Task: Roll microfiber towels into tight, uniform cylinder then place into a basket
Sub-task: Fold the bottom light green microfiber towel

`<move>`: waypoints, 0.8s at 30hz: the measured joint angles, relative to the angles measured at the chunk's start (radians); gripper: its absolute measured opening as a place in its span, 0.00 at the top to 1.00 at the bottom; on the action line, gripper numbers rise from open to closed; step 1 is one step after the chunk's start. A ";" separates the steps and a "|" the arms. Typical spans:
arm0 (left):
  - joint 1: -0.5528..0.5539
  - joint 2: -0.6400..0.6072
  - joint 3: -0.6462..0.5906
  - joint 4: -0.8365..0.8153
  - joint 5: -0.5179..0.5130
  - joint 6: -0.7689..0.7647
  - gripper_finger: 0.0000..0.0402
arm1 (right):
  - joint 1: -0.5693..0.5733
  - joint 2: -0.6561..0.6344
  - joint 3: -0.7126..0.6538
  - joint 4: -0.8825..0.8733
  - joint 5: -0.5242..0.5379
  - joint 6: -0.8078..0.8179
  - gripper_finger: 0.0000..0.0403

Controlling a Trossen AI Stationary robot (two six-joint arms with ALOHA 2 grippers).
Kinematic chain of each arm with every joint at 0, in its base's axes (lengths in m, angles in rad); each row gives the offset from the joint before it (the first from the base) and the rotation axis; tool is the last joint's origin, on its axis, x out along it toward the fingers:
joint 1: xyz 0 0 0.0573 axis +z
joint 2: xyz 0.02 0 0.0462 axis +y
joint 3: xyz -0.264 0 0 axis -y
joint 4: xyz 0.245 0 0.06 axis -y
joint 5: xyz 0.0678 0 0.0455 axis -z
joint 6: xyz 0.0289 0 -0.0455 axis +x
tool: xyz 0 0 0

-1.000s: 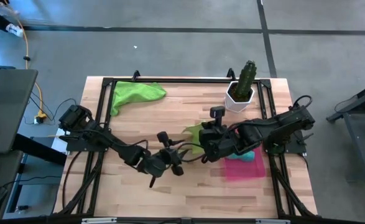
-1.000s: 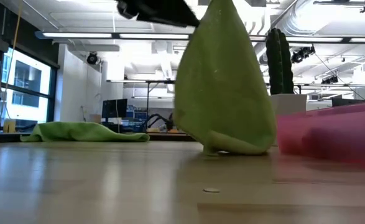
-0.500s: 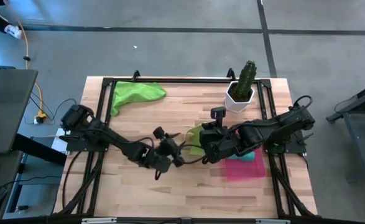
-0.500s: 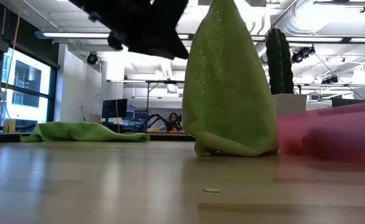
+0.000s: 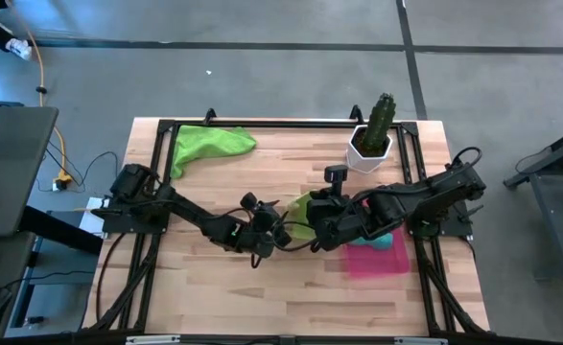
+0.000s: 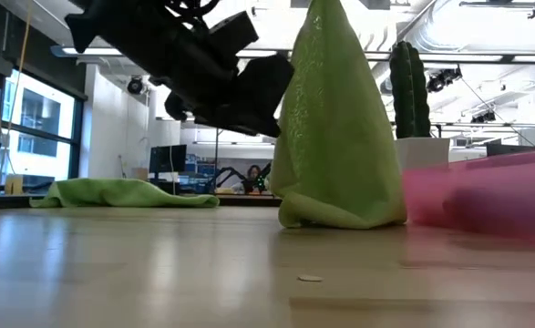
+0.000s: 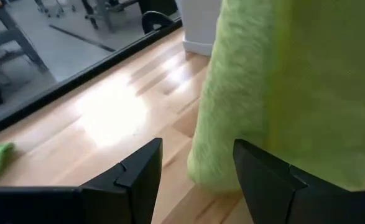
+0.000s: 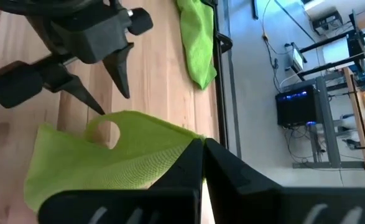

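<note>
In the middle of the desk [image 5: 214,278], the lime green towel [image 6: 335,137] hangs as a tall fuzzy cone, long axis straight up, its bunched bottom edge resting on the wood right beside the pink basket [image 6: 495,191]. The right gripper [image 8: 202,155] has its fingers clamped together on the towel's top corner. The left gripper [image 7: 198,165] sits just beside the towel's left side, about midway up, fingers spread apart, holding nothing.

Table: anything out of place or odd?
Nothing damaged or spilled. One green towel hangs unrolled from the shut right gripper, hem on the table; another lies crumpled at the far left corner.
</note>
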 joint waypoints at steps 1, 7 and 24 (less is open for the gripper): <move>0.001 0.000 0.001 0.001 0.008 -0.009 0.53 | 0.000 0.000 0.000 0.000 0.000 0.002 1.00; -0.030 -0.019 0.013 0.023 0.045 0.003 0.53 | -0.001 0.000 0.000 -0.013 -0.002 0.063 1.00; -0.034 -0.050 0.085 0.125 -0.018 0.231 0.53 | -0.017 0.000 0.000 -0.004 -0.062 0.157 1.00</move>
